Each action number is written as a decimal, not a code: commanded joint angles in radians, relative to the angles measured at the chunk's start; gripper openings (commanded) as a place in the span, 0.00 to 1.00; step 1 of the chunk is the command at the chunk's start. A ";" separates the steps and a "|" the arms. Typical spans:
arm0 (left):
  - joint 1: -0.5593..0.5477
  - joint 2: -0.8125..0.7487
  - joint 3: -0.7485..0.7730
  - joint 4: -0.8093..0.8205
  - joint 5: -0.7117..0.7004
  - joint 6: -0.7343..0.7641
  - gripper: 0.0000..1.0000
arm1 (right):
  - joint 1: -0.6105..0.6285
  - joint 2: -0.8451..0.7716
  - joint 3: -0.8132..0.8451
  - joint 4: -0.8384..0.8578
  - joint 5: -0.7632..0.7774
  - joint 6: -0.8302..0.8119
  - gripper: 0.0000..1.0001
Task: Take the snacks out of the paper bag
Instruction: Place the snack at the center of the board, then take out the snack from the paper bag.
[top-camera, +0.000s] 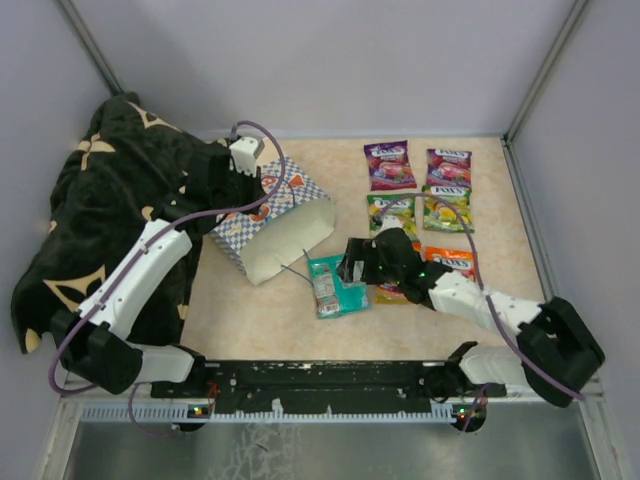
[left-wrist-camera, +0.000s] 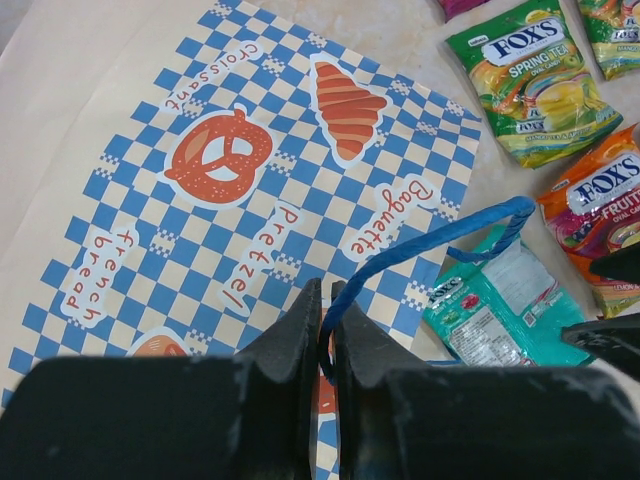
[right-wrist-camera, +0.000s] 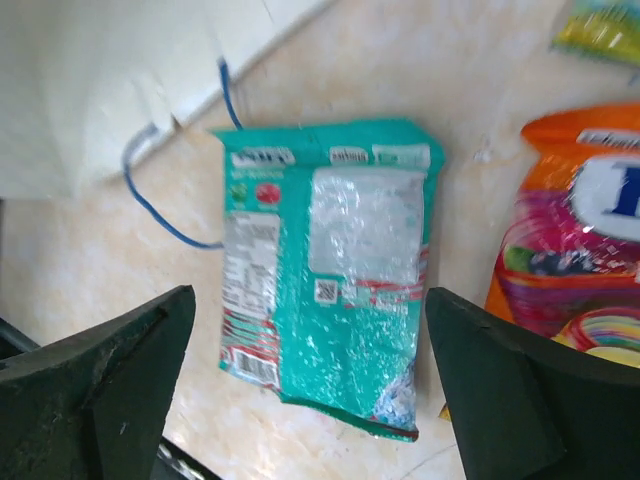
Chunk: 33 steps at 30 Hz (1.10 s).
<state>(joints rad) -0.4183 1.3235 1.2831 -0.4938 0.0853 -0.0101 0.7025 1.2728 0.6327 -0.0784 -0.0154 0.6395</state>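
Your right gripper (right-wrist-camera: 310, 335) hangs wide open over the teal packet (top-camera: 335, 285), which lies flat mid-frame just outside the bag (top-camera: 285, 240) mouth. The left gripper (left-wrist-camera: 325, 325) is clamped on the handle (left-wrist-camera: 430, 240). That packet looks light, slick and crinkly, so I'd pinch an edge seam, not the flat face.

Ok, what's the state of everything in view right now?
paper bag: on its side, mouth open
blue cord handle: pinched between left fingers
left fingers: shut on blue cord handle
right fingers: open over teal packet
teal packet: flat on table, back up, unheld
purple packets: flat, face up
green-yellow packets: flat, face up
orange-red packets: flat, partly under right arm
blanket: crumpled
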 joint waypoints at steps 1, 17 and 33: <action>0.009 0.014 0.028 0.007 0.018 0.003 0.13 | 0.000 -0.147 -0.012 0.212 0.169 0.051 0.99; 0.009 0.018 0.024 0.021 0.073 -0.017 0.13 | 0.059 0.620 0.307 0.813 0.057 0.682 0.57; 0.010 0.014 0.025 0.034 0.163 -0.034 0.12 | 0.181 1.013 0.841 0.306 0.409 1.041 0.61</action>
<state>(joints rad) -0.4168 1.3426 1.2835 -0.4923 0.2016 -0.0303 0.8722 2.2169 1.3403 0.3977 0.2672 1.6001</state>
